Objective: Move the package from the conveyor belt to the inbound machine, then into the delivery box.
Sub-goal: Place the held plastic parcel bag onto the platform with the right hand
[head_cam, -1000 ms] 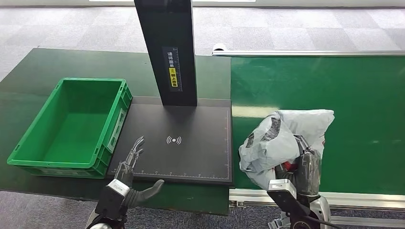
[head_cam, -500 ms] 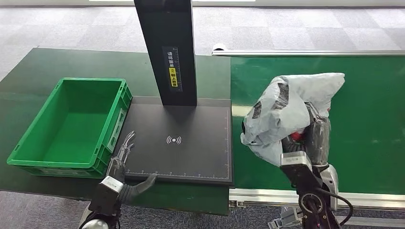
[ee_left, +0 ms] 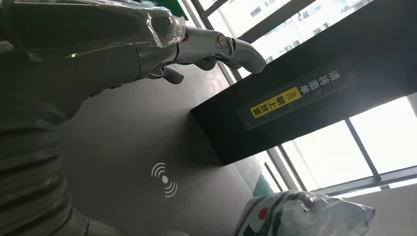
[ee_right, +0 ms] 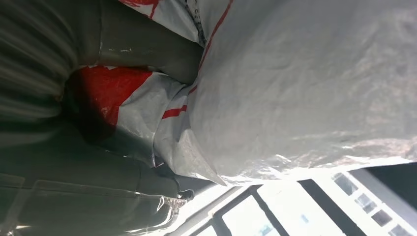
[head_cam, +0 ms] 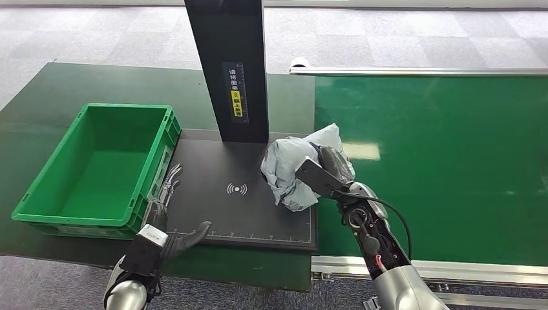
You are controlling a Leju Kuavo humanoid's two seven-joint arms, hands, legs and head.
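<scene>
While the right robot hand (head_cam: 328, 169) grasps it, the crumpled grey package (head_cam: 291, 165) with red markings rests over the black inbound machine (head_cam: 220, 213).

The crumpled grey plastic mailer package (head_cam: 294, 169) came off the green conveyor belt (head_cam: 446, 161): a sec ago it sat low on the belt's near side in the right hand (head_cam: 329, 169), then got lifted high over the belt, and by now was carried across to the right part of the black flat inbound machine plate (head_cam: 213, 213), approx. beside its upright post. Left hand (head_cam: 165, 200) crept fwd a bit along the plate's left edge, fingers apart.
</scene>
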